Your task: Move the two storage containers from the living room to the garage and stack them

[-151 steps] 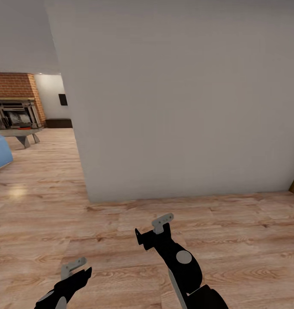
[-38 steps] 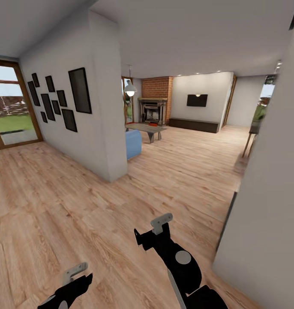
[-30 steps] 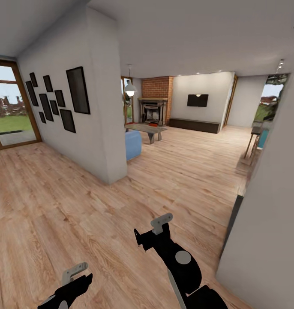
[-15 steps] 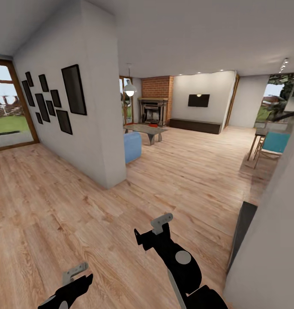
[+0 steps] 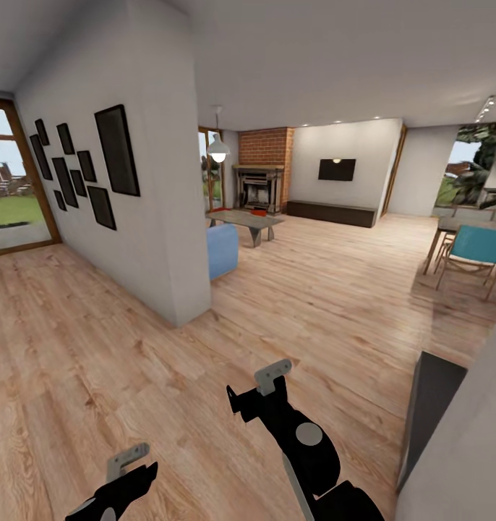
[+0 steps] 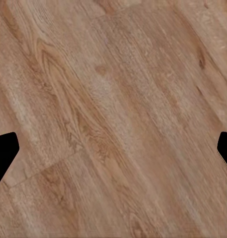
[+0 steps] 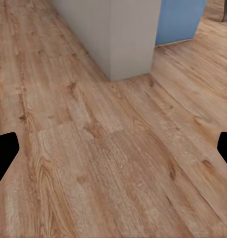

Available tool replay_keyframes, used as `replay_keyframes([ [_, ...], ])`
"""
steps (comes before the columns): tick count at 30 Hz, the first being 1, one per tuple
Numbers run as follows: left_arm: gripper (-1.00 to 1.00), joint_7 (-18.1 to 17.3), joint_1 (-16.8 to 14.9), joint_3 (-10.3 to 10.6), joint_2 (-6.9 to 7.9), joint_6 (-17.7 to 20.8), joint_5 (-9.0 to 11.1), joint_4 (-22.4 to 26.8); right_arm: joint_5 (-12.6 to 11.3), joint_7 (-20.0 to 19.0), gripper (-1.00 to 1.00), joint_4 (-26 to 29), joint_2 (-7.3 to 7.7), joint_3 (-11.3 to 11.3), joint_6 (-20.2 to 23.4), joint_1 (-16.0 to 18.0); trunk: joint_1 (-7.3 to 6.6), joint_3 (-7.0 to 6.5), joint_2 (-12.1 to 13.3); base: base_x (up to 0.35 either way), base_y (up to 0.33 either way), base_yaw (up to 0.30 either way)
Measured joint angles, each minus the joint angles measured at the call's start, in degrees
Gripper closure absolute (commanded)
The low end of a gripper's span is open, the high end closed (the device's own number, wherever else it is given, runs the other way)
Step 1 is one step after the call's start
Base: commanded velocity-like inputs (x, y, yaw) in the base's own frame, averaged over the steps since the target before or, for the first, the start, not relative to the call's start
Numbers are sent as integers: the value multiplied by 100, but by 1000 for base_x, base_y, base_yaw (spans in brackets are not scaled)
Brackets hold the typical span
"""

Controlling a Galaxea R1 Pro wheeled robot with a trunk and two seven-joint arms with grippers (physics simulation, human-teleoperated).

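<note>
The containers are judged to be the small red shapes (image 5: 257,213) on the far table (image 5: 242,217), too small to confirm. The left gripper (image 5: 132,467) and right gripper (image 5: 257,387) are spread and empty. The approach is in hand; a drive past the wall (image 5: 168,217) and sofa (image 5: 223,250) is called for.

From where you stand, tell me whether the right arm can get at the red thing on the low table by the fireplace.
Probably not. The right gripper hangs open near the robot, while the low table stands far off, with wood floor between.

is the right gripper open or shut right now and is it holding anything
Open and empty: in the right wrist view the right gripper's fingertips sit at opposite edges, with bare wood floor between.
</note>
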State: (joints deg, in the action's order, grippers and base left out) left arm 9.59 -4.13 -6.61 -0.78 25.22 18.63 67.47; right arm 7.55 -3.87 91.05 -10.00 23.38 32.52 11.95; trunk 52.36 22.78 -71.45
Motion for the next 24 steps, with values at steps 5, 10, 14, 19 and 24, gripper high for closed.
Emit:
replay_keyframes([
  [5,-100,-1,0,10,7,0,0,-5,0,0,-100,0,0,0,0,0,0,0,0,337,0,0],
  [10,-100,-1,0,11,7,1,-3,-12,0,0,-100,0,0,0,0,0,0,0,0,337,0,0],
  [14,-100,-1,0,11,7,1,-6,-14,1,0,-100,0,0,0,0,0,0,0,0,338,0,0],
  [19,-100,-3,0,11,7,1,-7,-27,0,1,-100,0,0,0,0,0,0,0,0,338,0,0],
  [24,-100,-2,0,11,7,1,-6,-31,0,6,-100,0,0,0,0,0,0,0,0,338,0,0],
])
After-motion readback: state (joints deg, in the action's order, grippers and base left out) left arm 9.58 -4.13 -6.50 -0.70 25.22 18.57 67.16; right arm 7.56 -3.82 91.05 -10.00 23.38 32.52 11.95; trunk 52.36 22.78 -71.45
